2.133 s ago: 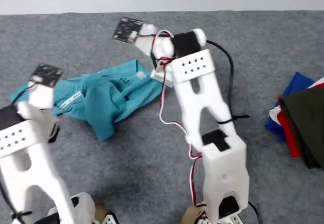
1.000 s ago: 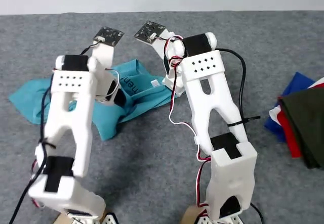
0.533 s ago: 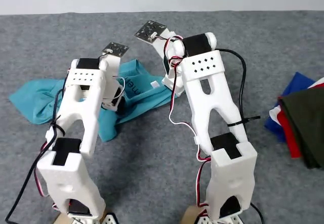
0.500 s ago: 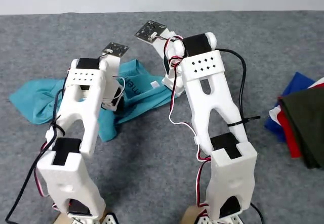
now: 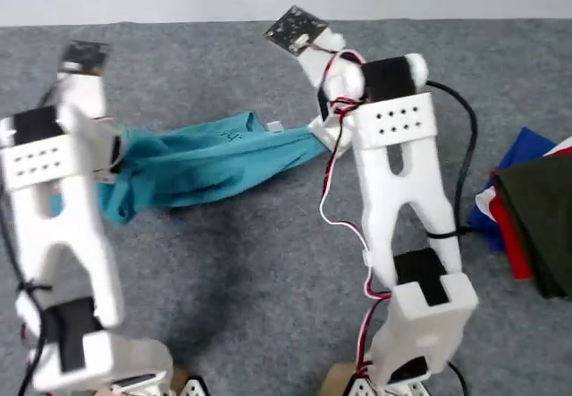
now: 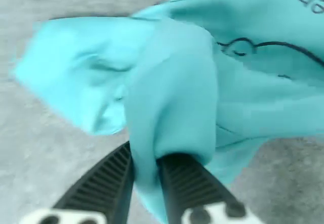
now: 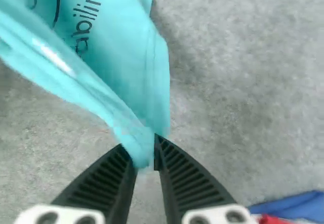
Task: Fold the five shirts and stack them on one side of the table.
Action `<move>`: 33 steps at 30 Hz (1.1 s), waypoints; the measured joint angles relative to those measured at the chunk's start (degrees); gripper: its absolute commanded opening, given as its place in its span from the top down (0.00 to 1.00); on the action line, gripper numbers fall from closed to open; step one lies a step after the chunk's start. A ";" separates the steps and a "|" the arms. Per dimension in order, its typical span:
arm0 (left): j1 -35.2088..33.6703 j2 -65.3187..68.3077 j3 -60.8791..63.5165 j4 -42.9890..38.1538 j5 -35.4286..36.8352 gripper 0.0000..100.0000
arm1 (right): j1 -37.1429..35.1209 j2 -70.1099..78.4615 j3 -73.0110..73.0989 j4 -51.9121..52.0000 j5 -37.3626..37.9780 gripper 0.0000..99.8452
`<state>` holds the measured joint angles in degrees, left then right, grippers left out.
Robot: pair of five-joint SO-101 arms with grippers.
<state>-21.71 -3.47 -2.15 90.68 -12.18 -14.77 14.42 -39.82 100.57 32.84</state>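
Spanning left tool (image 6: 146,161) to right tool (image 7: 143,152), teal shirt (image 5: 214,159), each end pinched tight.

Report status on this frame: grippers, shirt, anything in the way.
Left gripper shut on teal shirt, right gripper shut on its other end. Shirt stretched between them. Folded stack lies apart, beyond the right arm.
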 measured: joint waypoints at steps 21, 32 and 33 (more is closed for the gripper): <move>-6.68 -22.24 10.11 6.24 -0.97 1.00 | 0.79 -13.89 12.22 -0.09 0.18 0.99; -7.21 -22.42 34.37 6.24 -0.97 1.00 | -9.32 -2.02 12.22 -7.38 7.30 0.90; -7.82 -22.42 35.08 6.24 -0.97 1.00 | -10.20 -0.79 12.22 -8.18 8.26 0.88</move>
<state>-29.54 -25.89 32.92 96.92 -13.14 -24.97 13.63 -27.60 92.40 41.10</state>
